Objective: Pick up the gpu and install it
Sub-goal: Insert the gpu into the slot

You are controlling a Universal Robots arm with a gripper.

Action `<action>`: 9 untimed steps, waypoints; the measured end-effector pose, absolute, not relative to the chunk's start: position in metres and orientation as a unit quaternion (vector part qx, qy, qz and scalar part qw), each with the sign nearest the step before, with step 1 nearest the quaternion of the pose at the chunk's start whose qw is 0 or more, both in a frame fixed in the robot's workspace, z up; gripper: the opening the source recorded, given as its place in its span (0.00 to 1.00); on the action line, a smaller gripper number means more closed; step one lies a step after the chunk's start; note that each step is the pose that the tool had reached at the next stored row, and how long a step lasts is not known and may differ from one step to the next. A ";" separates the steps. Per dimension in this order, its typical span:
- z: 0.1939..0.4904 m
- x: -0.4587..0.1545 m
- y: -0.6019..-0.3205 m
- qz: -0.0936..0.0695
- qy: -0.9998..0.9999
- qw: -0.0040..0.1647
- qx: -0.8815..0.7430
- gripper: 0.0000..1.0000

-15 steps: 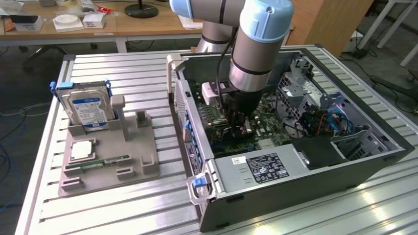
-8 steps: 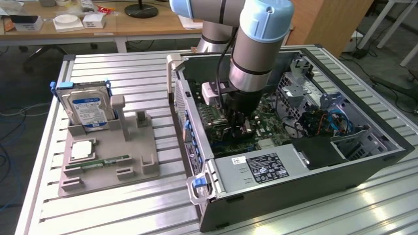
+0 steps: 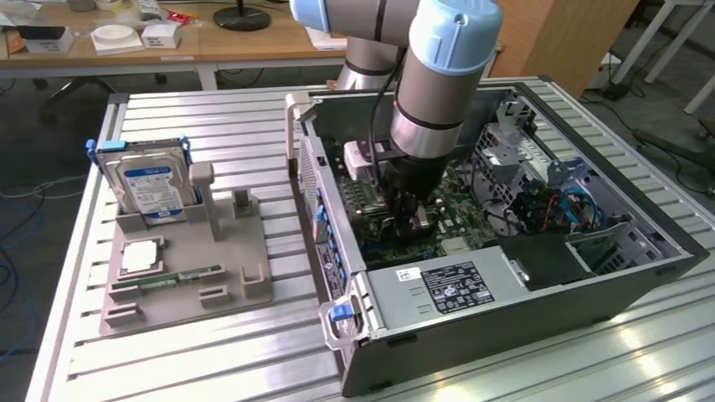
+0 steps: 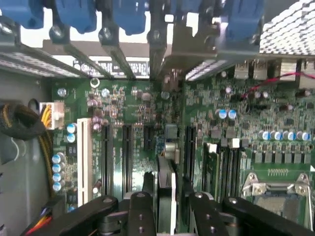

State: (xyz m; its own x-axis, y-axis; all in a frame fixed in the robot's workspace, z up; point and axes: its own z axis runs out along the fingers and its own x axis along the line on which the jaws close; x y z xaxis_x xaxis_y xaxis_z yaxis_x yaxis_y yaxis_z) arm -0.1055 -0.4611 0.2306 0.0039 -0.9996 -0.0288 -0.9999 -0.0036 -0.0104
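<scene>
Inside the open computer case (image 3: 625,243), the gripper (image 4: 166,196) pinches the gpu (image 4: 166,189) edge-on between its fingers, upright over the green motherboard (image 4: 138,123) and its dark slots. The hard drive (image 3: 149,180) stands on the tabletop (image 3: 201,117) holder at the exterior view's left.

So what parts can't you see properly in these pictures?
- Exterior view: the gpu's lower edge, hidden behind the gripper.
- Wrist view: the gpu shows edge-on, so its faces stay hidden.
- Wrist view: whether the card reaches a motherboard slot, blocked by the fingers.
</scene>
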 end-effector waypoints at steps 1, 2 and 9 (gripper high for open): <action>0.232 -0.105 -0.461 0.007 0.706 0.014 -0.708 0.33; 0.235 -0.105 -0.461 0.007 0.706 0.014 -0.708 0.33; 0.255 -0.105 -0.461 0.006 0.706 0.014 -0.708 0.33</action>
